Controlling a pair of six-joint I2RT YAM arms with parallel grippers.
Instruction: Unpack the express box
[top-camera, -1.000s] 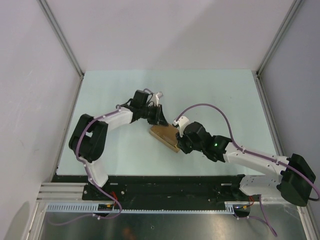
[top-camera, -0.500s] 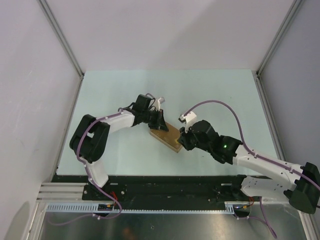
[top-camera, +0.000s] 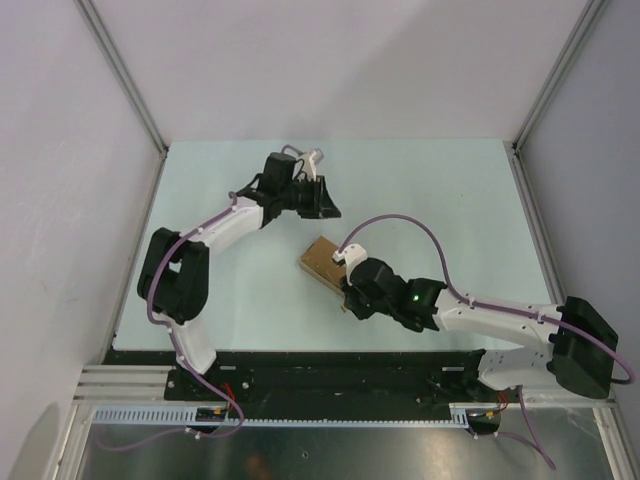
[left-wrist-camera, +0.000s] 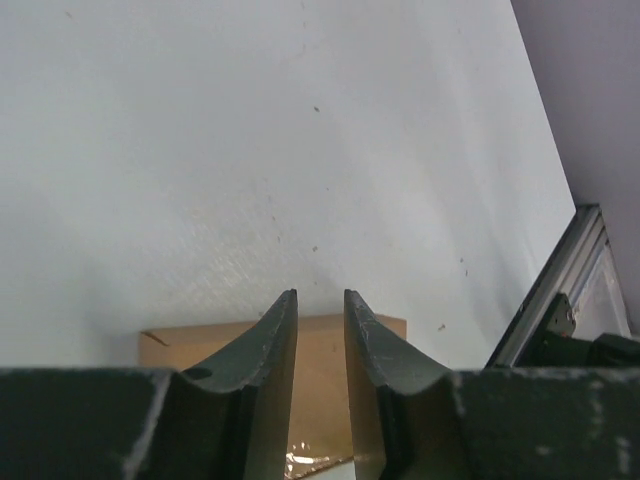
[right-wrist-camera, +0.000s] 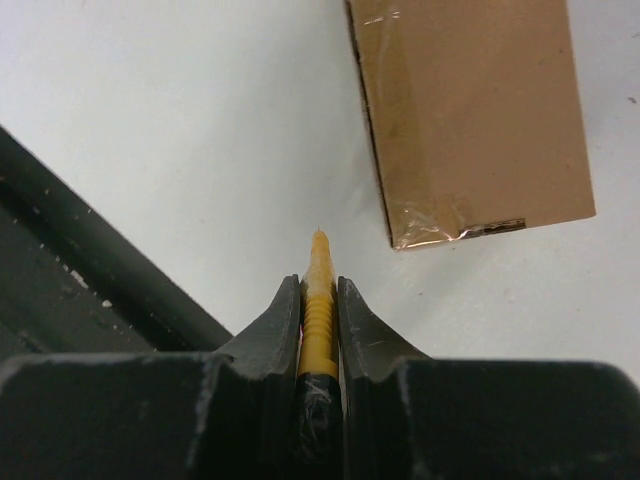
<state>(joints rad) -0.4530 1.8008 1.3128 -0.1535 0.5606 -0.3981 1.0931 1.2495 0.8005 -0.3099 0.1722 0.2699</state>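
The express box (top-camera: 322, 259), a small flat brown carton with shiny tape on its end, lies flat mid-table. My left gripper (top-camera: 321, 197) hangs beyond its far side, apart from it. In the left wrist view the left gripper (left-wrist-camera: 320, 293) is open by a narrow gap with nothing in it, and the box (left-wrist-camera: 165, 350) shows below. My right gripper (top-camera: 347, 298) sits at the box's near right end. It (right-wrist-camera: 319, 283) is shut on a yellow-and-black utility knife (right-wrist-camera: 319, 255). The knife tip points past the taped corner of the box (right-wrist-camera: 470, 110) without touching it.
The table's black near edge (right-wrist-camera: 90, 250) runs close on the left of the knife. Grey walls and metal corner posts (top-camera: 130, 100) enclose the pale table (top-camera: 450, 200).
My left gripper has come off the box, drawn back toward the far side and opened slightly. My right arm has moved the knife only slightly, staying at the box's near right end.
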